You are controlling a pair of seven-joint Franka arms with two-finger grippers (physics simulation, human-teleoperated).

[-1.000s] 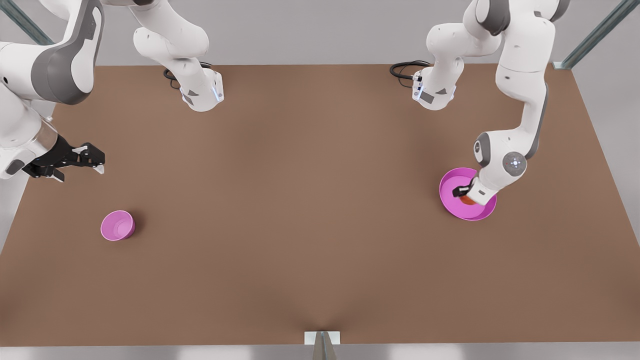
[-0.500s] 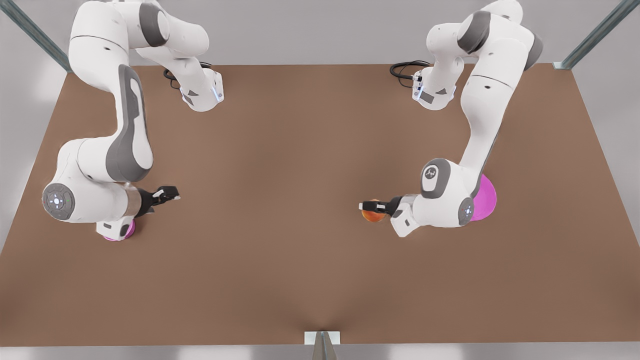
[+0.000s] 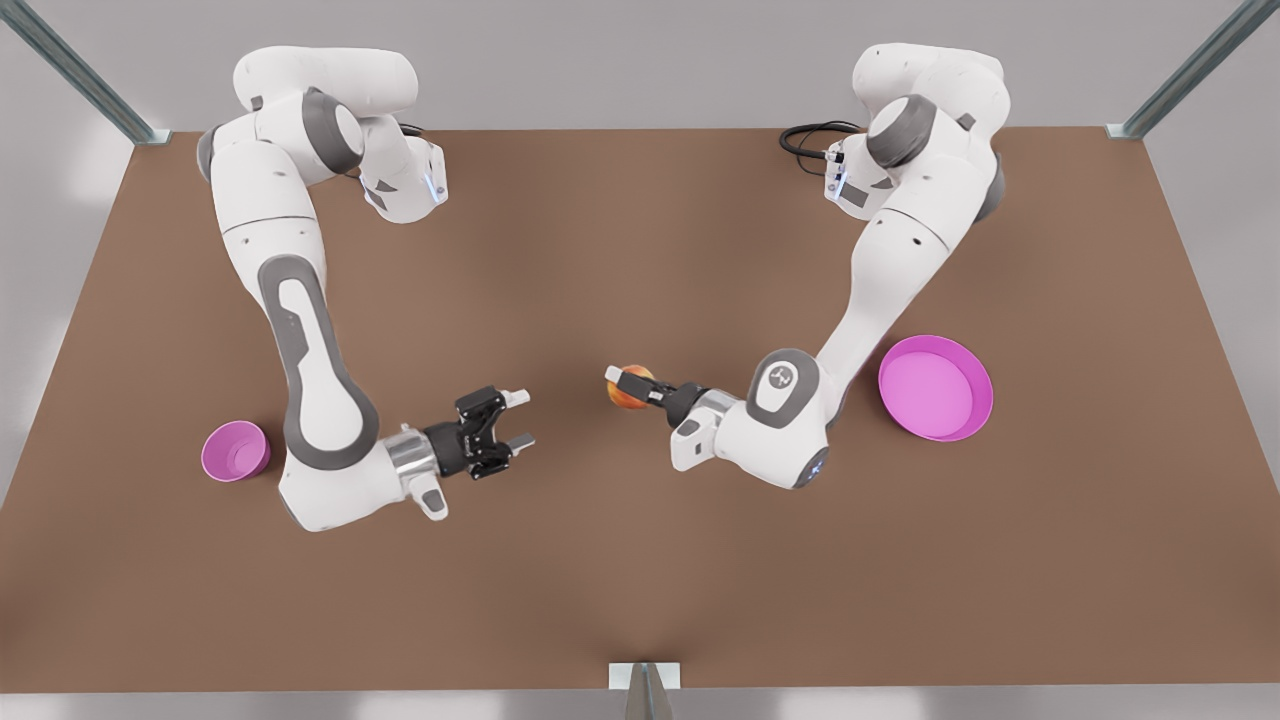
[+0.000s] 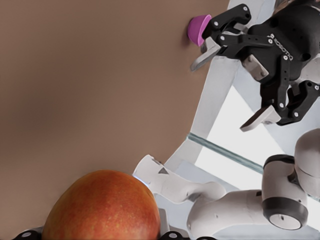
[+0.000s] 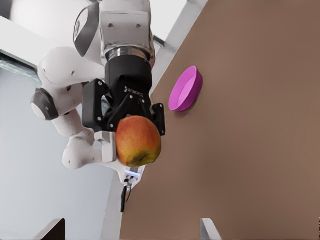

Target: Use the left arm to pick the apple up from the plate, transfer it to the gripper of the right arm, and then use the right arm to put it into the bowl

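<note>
The red-yellow apple (image 3: 628,392) hangs above the table's middle, with my left gripper (image 3: 622,385) shut on it; this arm is on the front view's right. Up close in the left wrist view the apple (image 4: 102,207) sits between my own fingers. My right gripper (image 3: 522,418) is open and faces the apple from the front view's left, a short gap away. The left wrist view shows that open right gripper (image 4: 222,92) farther off. The pink plate (image 3: 936,387) lies bare at the right. The small pink bowl (image 3: 236,451) stands at the left, beside the right arm.
The brown table (image 3: 640,560) has both arm bases (image 3: 405,185) along its far edge, with a black cable (image 3: 808,135) by the right-hand one. A metal bracket (image 3: 644,678) sits at the middle of the near edge. Metal frame posts (image 3: 1190,70) rise at the far corners.
The left arm lifted the apple off the plate and carried it to the table's middle. The right arm swung in from the far left edge and now faces the apple, open.
</note>
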